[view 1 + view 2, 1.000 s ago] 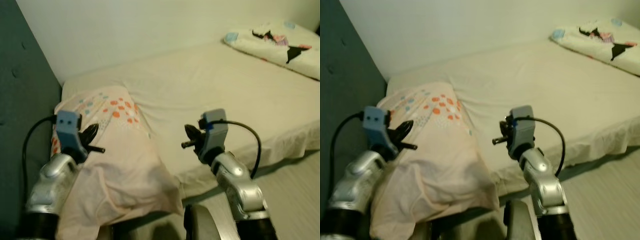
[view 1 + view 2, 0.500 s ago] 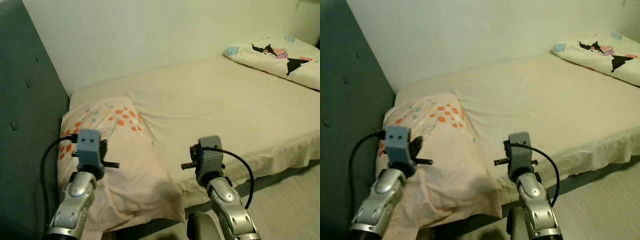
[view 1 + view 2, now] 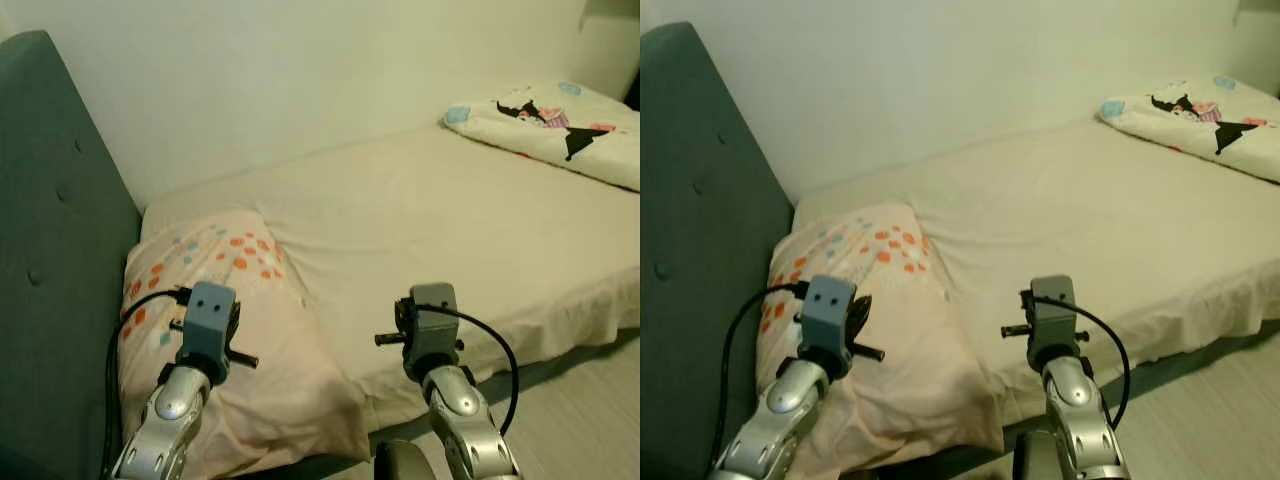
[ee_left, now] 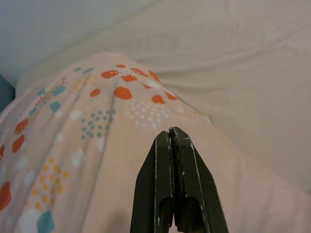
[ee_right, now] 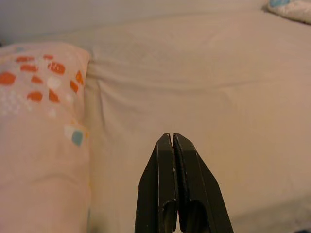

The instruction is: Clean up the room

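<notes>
Both arms sit lower and nearer us than a second ago, and much of that is our head lifting, since more of the headboard and wall now shows. Through the left eye we see the pink pillow (image 3: 225, 330) at the head of the bed (image 3: 440, 220), against the green headboard (image 3: 55, 270), with the left gripper (image 3: 222, 340) raised over its near half and the right gripper (image 3: 412, 335) over the sheet beside it; a second pillow (image 3: 550, 125) lies well apart at the far corner. The right eye gives us the same layout. From the left wrist we look along the fingers (image 4: 171, 189), pressed together and empty, to the pillow just beyond their tips. From the right wrist the fingers (image 5: 174, 189) are likewise pressed together, aimed at bare sheet with the pillow off to one side. We judge the pillow hangs over the mattress edge, so a push with closed fingers could tip it onto the floor (image 3: 600, 400); opening them first would allow a grip on the soft cover.
</notes>
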You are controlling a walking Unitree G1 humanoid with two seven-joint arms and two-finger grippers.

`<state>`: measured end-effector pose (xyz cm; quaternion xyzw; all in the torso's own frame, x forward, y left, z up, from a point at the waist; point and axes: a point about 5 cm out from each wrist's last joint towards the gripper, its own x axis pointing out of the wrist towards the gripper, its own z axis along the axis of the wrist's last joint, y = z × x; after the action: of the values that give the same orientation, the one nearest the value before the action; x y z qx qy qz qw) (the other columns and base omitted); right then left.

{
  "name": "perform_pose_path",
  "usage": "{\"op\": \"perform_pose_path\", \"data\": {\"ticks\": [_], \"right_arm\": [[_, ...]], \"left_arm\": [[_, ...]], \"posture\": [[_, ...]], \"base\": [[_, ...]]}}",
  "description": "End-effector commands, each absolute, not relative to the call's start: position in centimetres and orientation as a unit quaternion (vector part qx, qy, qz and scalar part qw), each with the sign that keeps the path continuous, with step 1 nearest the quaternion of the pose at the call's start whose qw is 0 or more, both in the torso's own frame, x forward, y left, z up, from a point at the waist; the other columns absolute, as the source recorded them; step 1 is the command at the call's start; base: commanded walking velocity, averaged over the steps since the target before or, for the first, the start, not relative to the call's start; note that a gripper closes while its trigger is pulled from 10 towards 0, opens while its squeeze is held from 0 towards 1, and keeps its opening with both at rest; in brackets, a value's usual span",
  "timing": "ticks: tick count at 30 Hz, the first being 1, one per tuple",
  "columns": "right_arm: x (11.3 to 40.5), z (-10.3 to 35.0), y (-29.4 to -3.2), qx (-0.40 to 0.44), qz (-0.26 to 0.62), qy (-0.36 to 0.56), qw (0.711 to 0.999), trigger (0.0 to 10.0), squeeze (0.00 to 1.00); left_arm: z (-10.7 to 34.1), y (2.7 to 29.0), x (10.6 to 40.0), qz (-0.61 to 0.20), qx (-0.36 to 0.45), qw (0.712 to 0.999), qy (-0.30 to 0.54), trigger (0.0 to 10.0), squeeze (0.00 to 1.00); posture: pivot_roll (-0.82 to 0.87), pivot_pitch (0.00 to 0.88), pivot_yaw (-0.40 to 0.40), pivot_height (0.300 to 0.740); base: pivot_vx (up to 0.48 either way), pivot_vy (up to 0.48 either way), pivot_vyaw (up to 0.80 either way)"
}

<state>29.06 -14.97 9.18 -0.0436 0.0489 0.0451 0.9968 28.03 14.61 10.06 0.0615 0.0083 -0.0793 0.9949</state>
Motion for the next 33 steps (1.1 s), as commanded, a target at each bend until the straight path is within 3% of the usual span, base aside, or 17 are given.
{"op": "perform_pose_path", "data": {"ticks": [1, 15, 25, 33], "right_arm": [[28.7, 8.6, -14.8, -0.042, 0.049, 0.053, 0.997, 10.0, 0.00], [28.6, 8.4, -14.4, -0.043, 0.059, 0.051, 0.996, 10.0, 0.00], [28.6, 8.1, -14.2, -0.044, 0.067, 0.062, 0.995, 10.0, 0.00], [28.5, 5.8, -14.0, -0.053, 0.063, 0.120, 0.989, 10.0, 0.00]], "left_arm": [[10.0, 14.8, 27.7, -0.079, 0.075, 0.994, 0.006, 10.0, 0.00], [10.1, 15.0, 27.4, -0.078, 0.080, 0.994, 0.001, 10.0, 0.00], [10.1, 14.9, 27.3, -0.085, 0.089, 0.992, -0.006, 10.0, 0.00], [7.8, 16.6, 26.8, -0.029, 0.057, 0.997, 0.046, 10.0, 0.00]], "posture": [[-0.06, 0.044, 0.041, 0.676], [-0.06, 0.042, 0.037, 0.740], [-0.06, 0.043, 0.036, 0.740], [-0.06, 0.053, 0.036, 0.740]], "base": [[0.000, 0.000, 0.00], [0.000, 0.000, 0.00], [0.000, 0.000, 0.00], [0.000, 0.000, 0.00]]}}
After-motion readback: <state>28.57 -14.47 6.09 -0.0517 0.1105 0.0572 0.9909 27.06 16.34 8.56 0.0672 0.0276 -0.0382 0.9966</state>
